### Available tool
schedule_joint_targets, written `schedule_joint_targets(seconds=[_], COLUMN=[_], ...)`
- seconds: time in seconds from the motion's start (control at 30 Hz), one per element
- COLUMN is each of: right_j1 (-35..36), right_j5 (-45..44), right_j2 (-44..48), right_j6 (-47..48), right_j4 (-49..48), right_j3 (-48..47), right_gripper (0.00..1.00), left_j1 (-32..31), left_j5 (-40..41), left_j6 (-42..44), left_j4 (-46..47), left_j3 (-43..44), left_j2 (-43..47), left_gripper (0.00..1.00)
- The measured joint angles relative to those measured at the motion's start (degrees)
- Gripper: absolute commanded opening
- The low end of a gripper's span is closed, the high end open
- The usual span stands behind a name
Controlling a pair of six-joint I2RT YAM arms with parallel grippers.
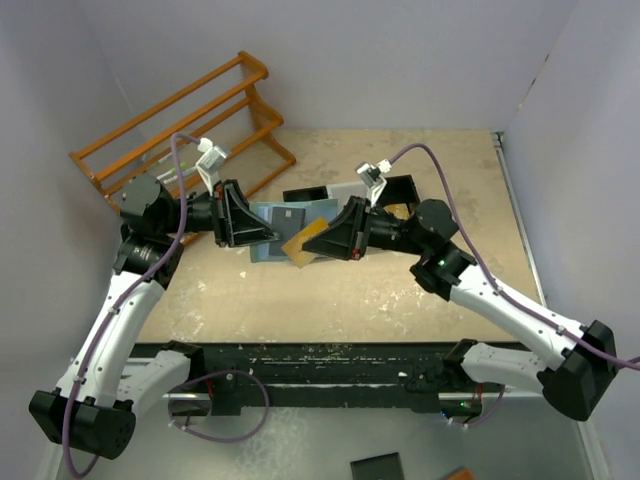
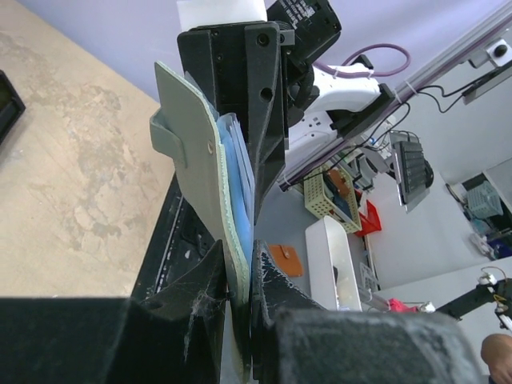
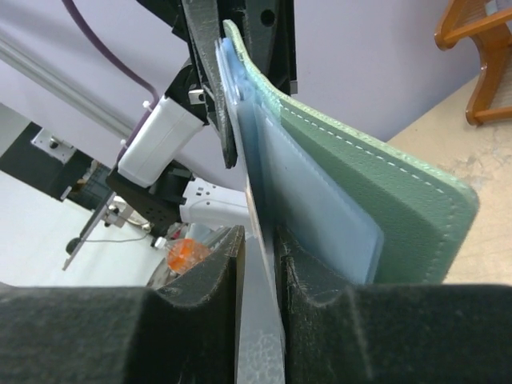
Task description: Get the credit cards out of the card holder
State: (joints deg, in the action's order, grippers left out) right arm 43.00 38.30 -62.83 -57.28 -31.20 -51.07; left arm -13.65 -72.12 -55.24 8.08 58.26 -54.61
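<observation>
Upright card holder (image 2: pixel 198 192) sits pinched at its edge in left gripper (image 2: pixel 240 270); right gripper (image 3: pixel 258 240) stands narrow around part of the holder (image 3: pixel 261 336), whether gripping I cannot tell.

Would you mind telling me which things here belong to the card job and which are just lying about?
Part of the job:
card holder, pinched in the left gripper
tan card at the right gripper

Just lying about:
wooden rack
black tray
</observation>
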Motion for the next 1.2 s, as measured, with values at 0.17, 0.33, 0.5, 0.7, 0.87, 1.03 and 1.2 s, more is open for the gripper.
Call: schedule_joint_targets(seconds=[0.17, 0.33, 0.5, 0.7, 0.87, 1.03, 1.2], right_j1=[-0.02, -0.11, -1.25, -9.75, -19.78, -30.14, -35.89], right_j5=[0.24, 0.15, 0.24, 3.5, 6.03, 4.24, -4.5], right_j2=[-2.51, -2.03, -1.01, 3.41, 5.86, 4.63, -0.17], right_j6=[-2.14, -2.97, -2.27, -0.28, 4.81, 10.6, 15.06], right_j4=[-2.67, -3.15, -0.39, 5.7, 15.41, 27.8, 37.22], right_j3=[0.0, 0.0, 0.0, 0.0, -1.44, -3.39, -3.56], right_gripper=[0.0, 0.0, 0.0, 0.0, 0.0, 0.0, 0.0], left_j1=[0.13, 0.13, 0.11, 0.2, 0.2, 0.2, 0.2], left_j5=[1.16, 1.6, 1.86, 2.01, 2.16, 3.06, 3.56], left_j6=[1.99, 2.43, 4.28, 9.46, 13.66, 18.88, 22.6], left_j4=[-2.6, -3.26, -5.03, -10.91, -15.1, -20.52, -24.55], left_j3=[0.0, 0.0, 0.02, 1.9, 4.15, 5.79, 6.27], left_j2=[0.0, 0.09, 0.13, -0.37, -0.5, -0.5, -0.5], left_gripper=[0.0, 0.0, 0.0, 0.0, 0.0, 0.0, 0.0])
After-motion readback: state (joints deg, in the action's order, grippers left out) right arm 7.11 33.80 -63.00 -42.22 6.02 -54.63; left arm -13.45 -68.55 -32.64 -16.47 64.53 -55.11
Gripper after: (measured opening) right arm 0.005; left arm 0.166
